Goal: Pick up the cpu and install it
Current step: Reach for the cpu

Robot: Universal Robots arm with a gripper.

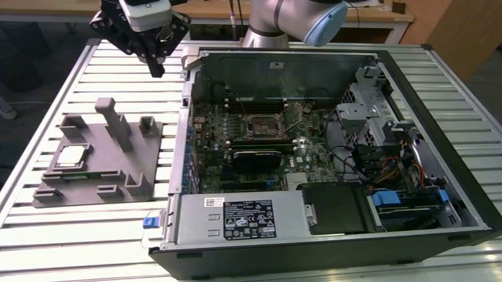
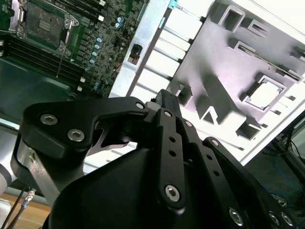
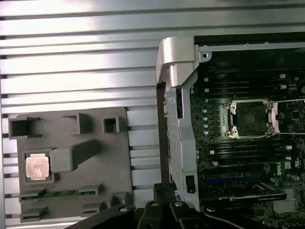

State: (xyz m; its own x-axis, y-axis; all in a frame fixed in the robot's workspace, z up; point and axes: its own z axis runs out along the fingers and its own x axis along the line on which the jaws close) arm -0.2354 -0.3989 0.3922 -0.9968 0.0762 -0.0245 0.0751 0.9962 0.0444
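Slatted metal worktop (image 1: 102, 70), with a wooden desk (image 1: 211, 9) behind it. One grey tray (image 1: 110, 173) with one cpu (image 1: 72, 155) lying flat in a pocket. One open computer case (image 1: 392, 247), one bare motherboard socket (image 1: 263, 123). Gripper (image 1: 157, 69) hangs over the worktop by the case's far corner, well apart from the cpu, fingers pinched together on nothing. The arm is cut off at the exterior view's top edge.

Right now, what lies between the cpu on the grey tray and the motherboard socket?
In the first wrist view: the tray's tall post, a strip of slatted table, then the computer case's metal wall.
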